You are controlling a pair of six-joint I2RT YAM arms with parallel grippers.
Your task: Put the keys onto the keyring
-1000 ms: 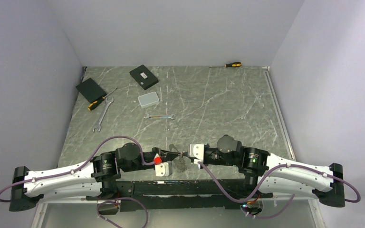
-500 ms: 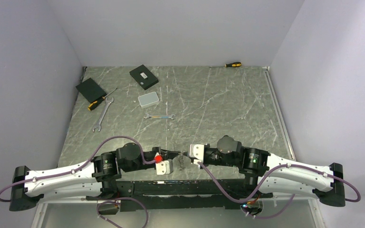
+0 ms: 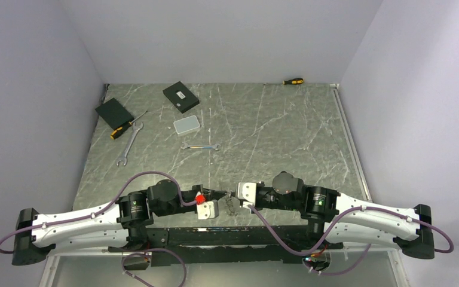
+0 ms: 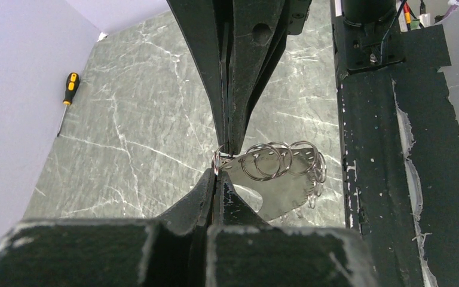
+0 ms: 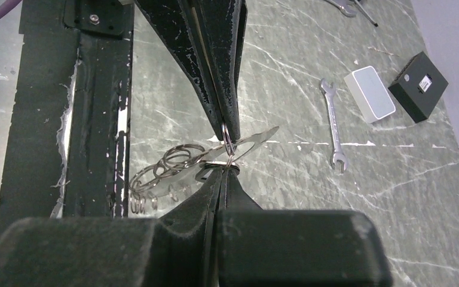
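Both claws are pinched shut, tips meeting at bottom centre of the top view: the left claw on an end loop of the keyring, the right claw seemingly on the silver key. Slide the key along the coil without twisting. The black rail crowds the work; the table further up gives room.

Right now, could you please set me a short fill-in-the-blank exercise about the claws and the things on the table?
1. The left claw and the right claw meet tip to tip, and both are ____.
2. The keyring at their tips is a chain of linked silvery ____.
3. The light grey box lies between the short wrench and a ____ box.

Missing words: shut; rings; black.
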